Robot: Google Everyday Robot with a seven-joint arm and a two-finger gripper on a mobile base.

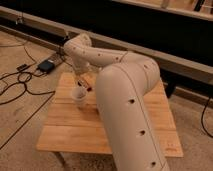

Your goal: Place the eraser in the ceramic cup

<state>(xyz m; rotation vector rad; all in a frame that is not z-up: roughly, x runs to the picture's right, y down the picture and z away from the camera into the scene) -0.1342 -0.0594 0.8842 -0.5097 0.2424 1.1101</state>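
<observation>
The off-white ceramic cup stands upright on the left part of the wooden table. Just behind it and slightly right lies the eraser, a small dark reddish block on the wood. My gripper hangs down from the bent white wrist, right above the eraser and behind the cup. Its jaws stand open, and the eraser is not lifted. My thick white arm sweeps across the table's middle and right, hiding what lies there.
A black box with cables lies on the floor left of the table. A dark wall with a pale ledge runs behind the table. The table's front left stretch shows bare wood.
</observation>
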